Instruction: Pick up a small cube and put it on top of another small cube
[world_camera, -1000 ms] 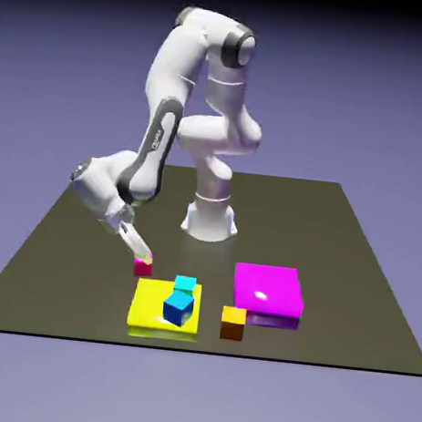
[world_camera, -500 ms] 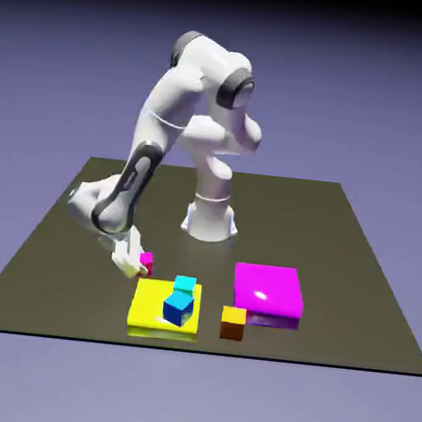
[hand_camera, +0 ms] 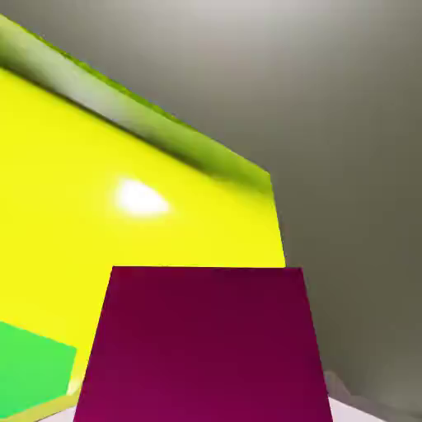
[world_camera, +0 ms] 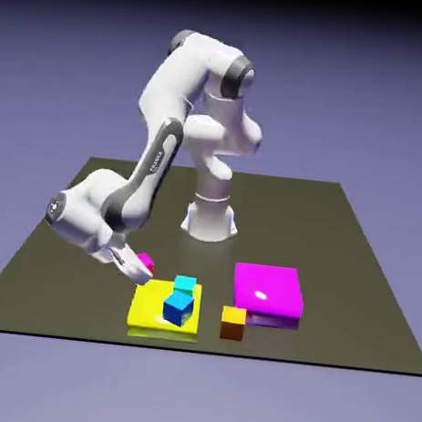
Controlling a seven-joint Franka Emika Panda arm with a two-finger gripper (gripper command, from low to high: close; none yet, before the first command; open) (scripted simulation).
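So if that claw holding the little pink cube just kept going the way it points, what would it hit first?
Probably the yellow slab: it fills the hand view beyond the small cube held in the gripper. Depth is unclear.

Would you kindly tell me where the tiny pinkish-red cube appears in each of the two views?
Exterior view: the tiny pinkish-red cube sits left of centre, in the gripper, just above the flat yellow slab.
Hand view: it fills the bottom middle, large and dark.
Shared landmark: the yellow slab, at the hand view's left.
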